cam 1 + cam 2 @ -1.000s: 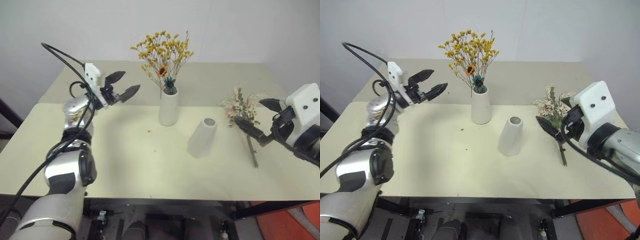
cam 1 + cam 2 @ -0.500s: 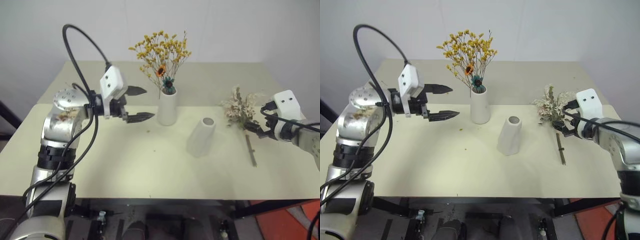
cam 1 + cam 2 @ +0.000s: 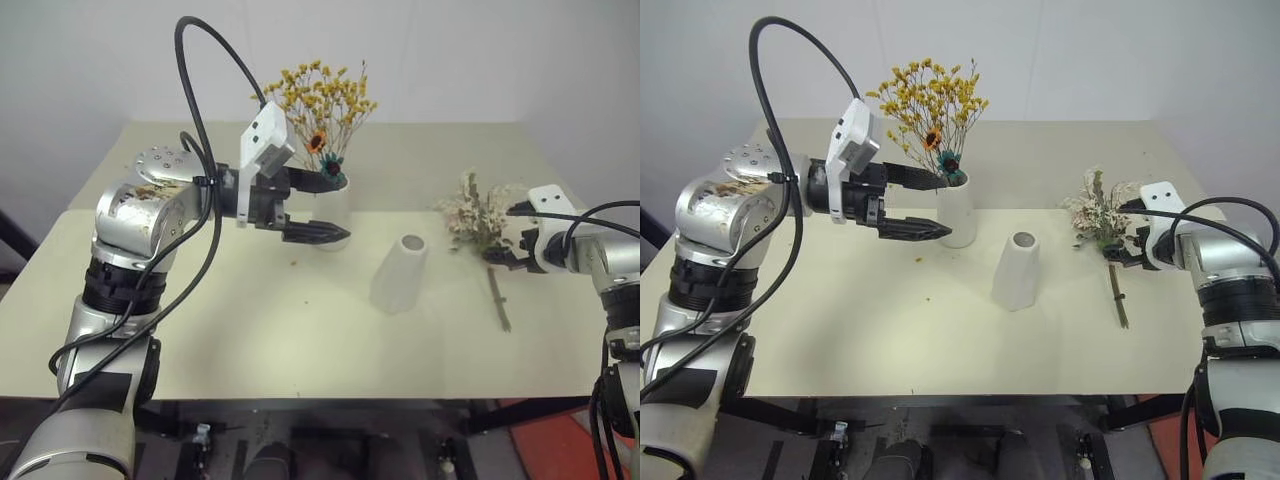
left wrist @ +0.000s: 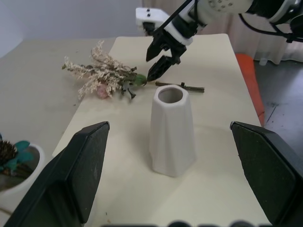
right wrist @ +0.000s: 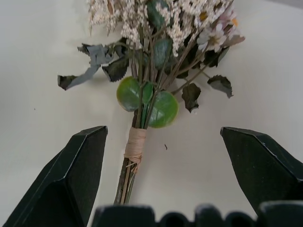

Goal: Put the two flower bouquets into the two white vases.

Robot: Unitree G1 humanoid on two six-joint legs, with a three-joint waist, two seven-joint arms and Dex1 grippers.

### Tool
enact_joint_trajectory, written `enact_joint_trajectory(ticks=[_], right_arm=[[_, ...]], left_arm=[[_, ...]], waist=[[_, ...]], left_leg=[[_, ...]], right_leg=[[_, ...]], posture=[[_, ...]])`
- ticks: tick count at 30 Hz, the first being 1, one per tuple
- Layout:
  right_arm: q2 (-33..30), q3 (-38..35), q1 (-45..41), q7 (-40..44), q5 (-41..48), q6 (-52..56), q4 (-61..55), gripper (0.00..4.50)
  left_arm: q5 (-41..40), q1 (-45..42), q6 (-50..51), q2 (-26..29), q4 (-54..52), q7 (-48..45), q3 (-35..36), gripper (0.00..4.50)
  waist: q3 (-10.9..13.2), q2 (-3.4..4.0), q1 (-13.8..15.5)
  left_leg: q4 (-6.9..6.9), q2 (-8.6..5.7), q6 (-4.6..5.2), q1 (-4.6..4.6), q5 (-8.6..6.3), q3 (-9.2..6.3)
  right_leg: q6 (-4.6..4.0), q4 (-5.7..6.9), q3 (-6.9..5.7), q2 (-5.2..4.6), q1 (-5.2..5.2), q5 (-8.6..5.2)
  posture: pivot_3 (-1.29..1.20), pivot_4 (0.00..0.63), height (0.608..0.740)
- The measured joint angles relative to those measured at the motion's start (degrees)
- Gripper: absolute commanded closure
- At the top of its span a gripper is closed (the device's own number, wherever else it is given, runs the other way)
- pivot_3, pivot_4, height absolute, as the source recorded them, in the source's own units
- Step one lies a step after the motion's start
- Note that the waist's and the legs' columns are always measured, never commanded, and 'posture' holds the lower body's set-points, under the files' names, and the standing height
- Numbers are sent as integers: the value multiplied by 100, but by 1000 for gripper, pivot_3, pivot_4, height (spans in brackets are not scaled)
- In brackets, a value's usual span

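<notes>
Two white vases stand on the cream table point(image 3: 250, 330); none of the things in view carries legible writing or a label. The filled vase point(image 3: 338, 212) holds the yellow-orange bouquet point(image 3: 322, 95) and sits just past the left gripper point(image 3: 325, 207), whose fingers are spread wide and hold nothing, one fingertip near the vase mouth, the other low in front of its body. The empty vase point(image 3: 399, 272) stands upright beyond that gripper's fingertips, with bare tabletop all around it. The pink-and-cream bouquet point(image 3: 1102, 225) lies flat near the table's right edge, stem point(image 5: 130, 163) pointing toward the near edge. The right gripper point(image 3: 1130, 237) hangs over it with fingers parted, straddling the tied part of the stem without gripping it. Open table stretches from the left gripper to the near edge.

A second ago the left gripper was well to the left of the filled vase; it has swung across to it. The right gripper has dropped lower onto the lying bouquet.
</notes>
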Motion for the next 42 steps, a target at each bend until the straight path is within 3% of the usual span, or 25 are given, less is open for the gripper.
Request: enact_joint_trajectory(ticks=[6,19,26,32,37,42], right_arm=[[300,55,-284,291,-394,-367,860,0],[745,220,-1174,665,-1280,-1124,2656,4295],[852,195,-1334,761,-1482,-1276,2971,4304],[854,-349,-1299,-2,-1434,-1460,2629,4305],[826,-1840,-615,-1018,-966,-1722,239,4305],[1653,-3279,202,-1954,-175,-2195,-2562,4305]], left_arm=[[11,-4,-262,-37,135,-38,-64,41],[144,42,-486,91,282,174,-53,0],[134,140,-481,91,264,256,-48,0],[143,138,-499,85,271,306,-49,0],[194,127,-510,73,294,337,-48,0],[200,89,-529,67,370,322,-49,0]], waist=[[0,0,-46],[1,2,-79],[1,3,-82],[4,6,-79],[4,8,-62],[4,10,-62]], left_leg=[[-1,0,-2,2,1,1],[-7,-1,-6,1,3,1],[-8,-1,-7,1,4,0],[-12,-2,-11,-2,6,0],[-18,-4,-16,-33,10,0],[-8,-4,-22,-60,16,-2]], right_leg=[[-1,2,1,0,0,0],[-1,7,5,0,-7,1],[-2,9,5,0,-7,1],[-2,11,8,-1,-15,1],[-2,40,13,-2,-55,2],[-8,53,15,-2,-82,7]], posture=[[0,150,740],[0,150,740],[0,150,740],[0,150,740],[0,150,740],[0,150,740]])
